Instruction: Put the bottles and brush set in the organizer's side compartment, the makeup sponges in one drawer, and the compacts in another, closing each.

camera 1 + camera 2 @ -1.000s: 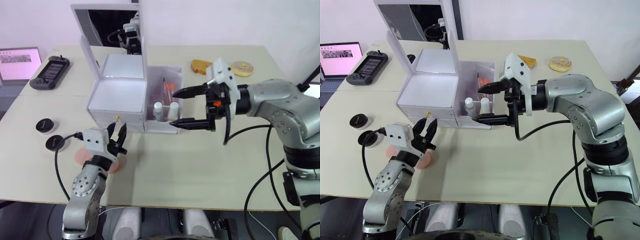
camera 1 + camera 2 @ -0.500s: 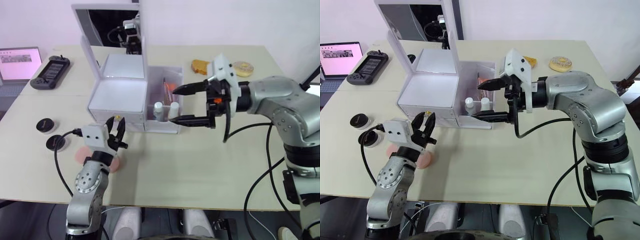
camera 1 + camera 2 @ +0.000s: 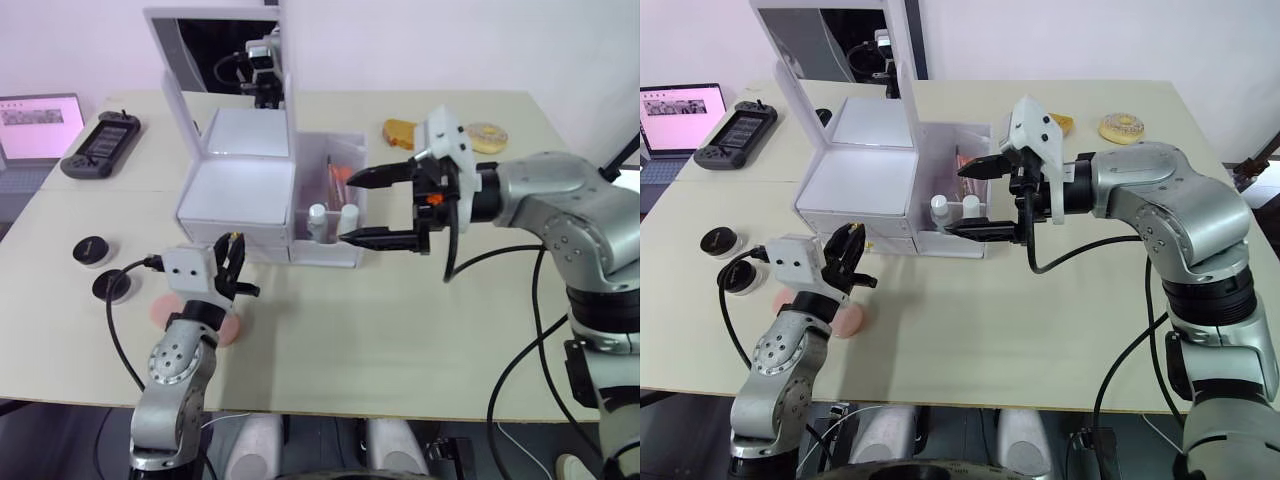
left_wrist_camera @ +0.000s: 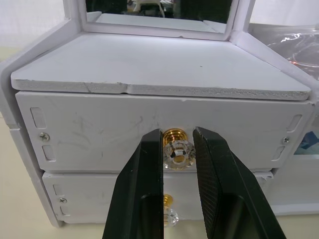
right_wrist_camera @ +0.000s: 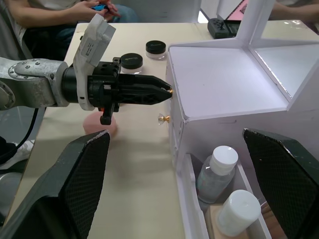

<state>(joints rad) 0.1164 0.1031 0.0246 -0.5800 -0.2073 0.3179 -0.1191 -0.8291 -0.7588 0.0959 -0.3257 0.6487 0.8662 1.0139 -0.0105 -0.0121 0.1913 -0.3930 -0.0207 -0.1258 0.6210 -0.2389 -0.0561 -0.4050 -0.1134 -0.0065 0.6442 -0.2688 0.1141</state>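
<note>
Organizer drawers are judged light and stiff, best taken by the small, slippery top knob, clamped by left gripper; right gripper is held wide.

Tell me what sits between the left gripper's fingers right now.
The upper drawer's gold knob sits between the left gripper's fingers, shown in the left wrist view.

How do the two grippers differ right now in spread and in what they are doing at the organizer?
The left gripper has its fingers narrowly apart around the upper drawer's gold knob; the right gripper is spread wide, holding nothing. The left sits at the organizer's drawer front; the right flanks the side compartment where the bottles stand. Both have black fingers.
</note>
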